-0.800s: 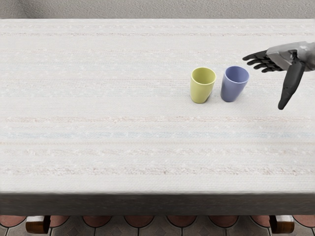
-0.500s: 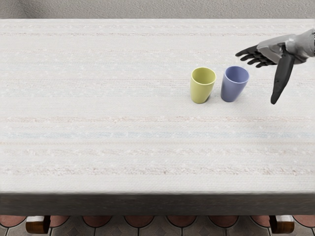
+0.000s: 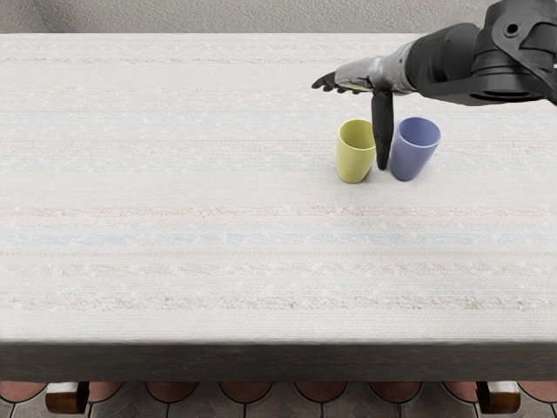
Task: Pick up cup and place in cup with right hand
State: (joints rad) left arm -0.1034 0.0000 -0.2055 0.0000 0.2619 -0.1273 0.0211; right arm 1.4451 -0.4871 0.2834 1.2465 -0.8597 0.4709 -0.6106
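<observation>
1. Two cups stand on the table (image 3: 191,183), mouths up and near each other: a yellow cup (image 3: 352,158) and, to the right of it in the view, a blue cup (image 3: 412,155)
2. Both taper towards the base and sit apart, neither one inside the other, in the right-hand half of the head view and nearer the far edge of the table than the front
3. One arm, the right arm (image 3: 515,48), reaches in from the right edge of the view, dark at the joints and pale grey towards the wrist
4. Its right hand (image 3: 372,77) is released and grasps nothing; the dark fingers (image 3: 323,83) extend to the left, beyond the far side of the yellow cup as seen here
5. The thumb (image 3: 382,131) points down in the gap seen between the two cups, covering part of the yellow cup's right side; whether it touches that cup cannot be told
6. Pale cloth-like texture covers the table top, with faint stripes running across it, and the front side of the table is dark
7. Behind the table is a rough grey wall (image 3: 200,15); below its front show a floor (image 3: 245,392) of reddish and grey tiles and two brown supports (image 3: 66,399)
</observation>
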